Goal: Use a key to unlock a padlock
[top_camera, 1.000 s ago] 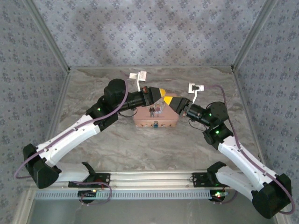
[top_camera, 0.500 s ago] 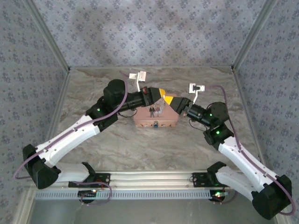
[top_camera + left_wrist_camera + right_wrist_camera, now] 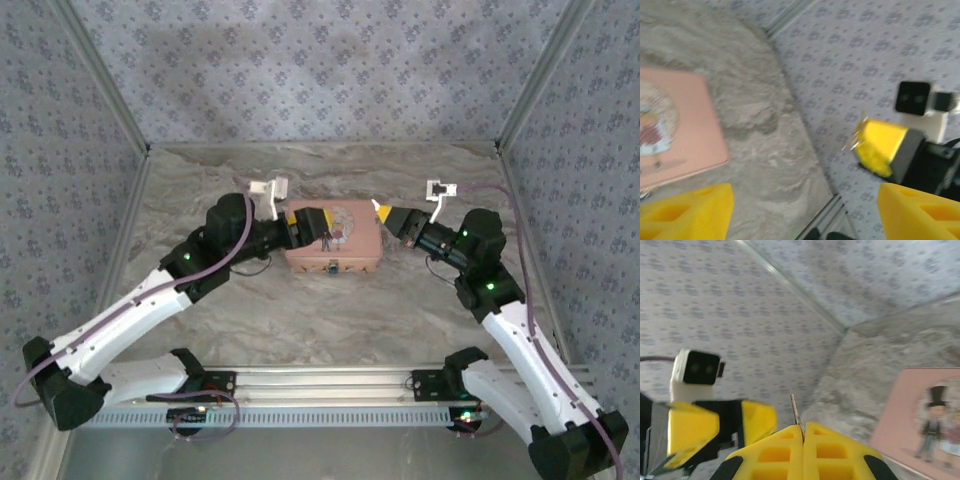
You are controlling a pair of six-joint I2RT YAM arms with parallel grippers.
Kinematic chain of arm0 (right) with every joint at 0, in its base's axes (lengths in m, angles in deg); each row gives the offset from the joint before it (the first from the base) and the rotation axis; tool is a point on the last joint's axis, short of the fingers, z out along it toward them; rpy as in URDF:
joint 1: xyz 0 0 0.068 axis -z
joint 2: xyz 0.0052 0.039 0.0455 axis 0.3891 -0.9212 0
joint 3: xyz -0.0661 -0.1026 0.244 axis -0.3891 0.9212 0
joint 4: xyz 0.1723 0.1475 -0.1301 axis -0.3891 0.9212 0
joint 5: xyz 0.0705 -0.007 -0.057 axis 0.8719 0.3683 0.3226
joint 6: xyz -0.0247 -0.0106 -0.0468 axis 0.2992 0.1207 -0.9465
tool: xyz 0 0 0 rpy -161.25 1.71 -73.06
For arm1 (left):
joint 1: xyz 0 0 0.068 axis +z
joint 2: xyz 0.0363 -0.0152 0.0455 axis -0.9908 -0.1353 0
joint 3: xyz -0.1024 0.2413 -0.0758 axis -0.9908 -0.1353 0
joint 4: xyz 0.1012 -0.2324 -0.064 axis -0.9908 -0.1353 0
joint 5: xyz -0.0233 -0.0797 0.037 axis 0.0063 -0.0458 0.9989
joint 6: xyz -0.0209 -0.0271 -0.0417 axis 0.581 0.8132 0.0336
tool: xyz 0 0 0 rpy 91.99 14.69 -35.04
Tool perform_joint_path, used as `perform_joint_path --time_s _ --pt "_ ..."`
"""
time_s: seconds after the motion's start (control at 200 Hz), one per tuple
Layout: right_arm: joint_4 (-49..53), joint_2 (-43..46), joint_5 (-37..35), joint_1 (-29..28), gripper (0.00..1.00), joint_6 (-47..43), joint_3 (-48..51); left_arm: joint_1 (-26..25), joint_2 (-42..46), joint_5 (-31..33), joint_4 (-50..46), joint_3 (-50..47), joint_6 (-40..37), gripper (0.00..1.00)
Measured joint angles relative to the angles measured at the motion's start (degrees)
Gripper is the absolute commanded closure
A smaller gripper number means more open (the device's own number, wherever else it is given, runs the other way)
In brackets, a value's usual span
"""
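Marbled grey tabletop point(image 3: 330, 310) under flat pink tin point(image 3: 357, 252); right gripper point(image 3: 803, 429) tight on thin metal key point(image 3: 795, 411); left gripper point(image 3: 805, 210) wide apart, empty

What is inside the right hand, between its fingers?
The right hand is shut on the key: a thin metal sliver sticks up from between the yellow fingers. Its lower part is covered by them.

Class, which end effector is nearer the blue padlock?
Left. The left end effector is over the left side of the pink tin, just behind the padlock; the right end effector is off the tin's far right corner, farther away.
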Motion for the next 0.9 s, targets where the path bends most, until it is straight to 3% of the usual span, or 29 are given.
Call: perform_joint_path --time_s 0.11,0.125,0.145,0.325,0.485,0.899 --pt "7.37 -0.33 -3.19 2.64 1.00 -5.49 -0.83 0.00 2.51 2.32 -1.60 -7.61 0.33 0.12" --pt "8.28 -0.52 -3.85 2.91 1.00 -6.36 -0.90 0.00 2.71 2.58 -1.79 -8.55 0.26 0.04" --pt "9.42 -0.81 -4.74 3.23 1.00 -7.19 -0.92 0.00 2.93 2.99 -1.86 -9.77 0.52 0.02" --pt "15.34 -7.30 -14.03 4.02 1.00 -14.78 -1.97 -0.02 3.26 5.55 -1.16 -19.58 0.81 0.02" --pt "14.82 -16.81 -21.33 4.02 1.00 -18.84 -3.15 -0.02 0.31 6.99 5.97 -25.27 0.74 0.02" --pt "8.68 -41.86 -30.27 5.14 1.00 -23.71 -14.43 0.35 -11.19 10.91 20.02 -26.58 -4.68 0.02"
